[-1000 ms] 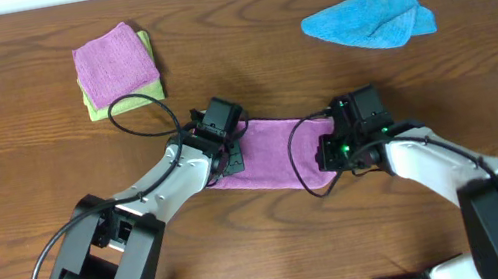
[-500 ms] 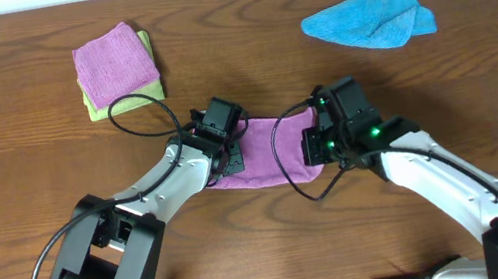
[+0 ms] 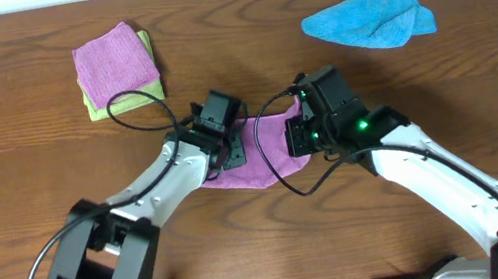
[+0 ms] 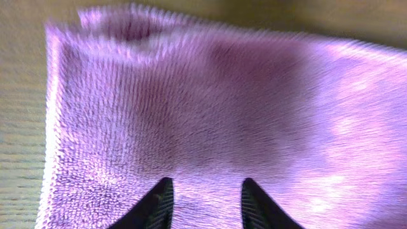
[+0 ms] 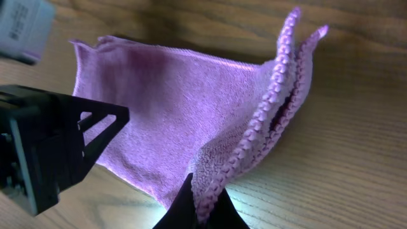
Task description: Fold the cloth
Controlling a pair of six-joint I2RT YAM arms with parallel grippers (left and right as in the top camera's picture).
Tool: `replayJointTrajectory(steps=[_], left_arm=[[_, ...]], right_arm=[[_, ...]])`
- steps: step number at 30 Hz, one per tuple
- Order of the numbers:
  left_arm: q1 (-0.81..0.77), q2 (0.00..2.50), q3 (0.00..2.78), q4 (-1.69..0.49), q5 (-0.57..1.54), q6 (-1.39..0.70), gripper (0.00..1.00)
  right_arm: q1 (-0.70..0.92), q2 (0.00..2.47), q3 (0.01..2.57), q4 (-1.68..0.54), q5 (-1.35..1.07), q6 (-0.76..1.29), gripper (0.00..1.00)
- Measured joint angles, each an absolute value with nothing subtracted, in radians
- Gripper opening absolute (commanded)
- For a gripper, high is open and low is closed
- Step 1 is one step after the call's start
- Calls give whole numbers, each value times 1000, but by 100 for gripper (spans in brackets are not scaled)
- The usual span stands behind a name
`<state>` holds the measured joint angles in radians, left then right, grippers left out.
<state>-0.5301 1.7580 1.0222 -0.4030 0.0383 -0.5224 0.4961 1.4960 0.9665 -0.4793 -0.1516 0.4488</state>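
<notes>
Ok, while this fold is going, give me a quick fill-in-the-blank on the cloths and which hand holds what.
1. The raised edge of the purple cloth is pinched by the ___ hand.
2. The crumpled cloth at the upper right of the overhead view is ___ in colour.
3. The folded pink cloth lies ___ the yellow-green cloth.
4. In all, the overhead view shows ___ cloths.
Missing words: right; blue; on top of; four.

Purple terry cloth (image 3: pixel 268 146), middle of the wooden surface (image 3: pixel 267 248). Left part lies flat and spread, my left fingers (image 4: pixel 156 207) parted over it. Right end raised and doubled, scalloped edges together, pinched between my right fingers (image 5: pixel 178 210).
</notes>
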Motion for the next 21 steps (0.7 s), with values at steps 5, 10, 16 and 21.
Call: replayJointTrajectory(steps=[5,10,16,21], left_arm=[[-516,1665,1028,-405,41,-520,44],[-458,1580,1029,-469,14,-509,44],[-351,1508,1029,-561,-9,-470,40],[-297,1475,1029,-602,-15,-463,38]], right_arm=[[513,1496,971,-482,-141,456,2],[540,1496,971,-471,-133,477,2],[624,1496,977,-418,-76,511,2],[693,1497,981,-386,5,549,2]])
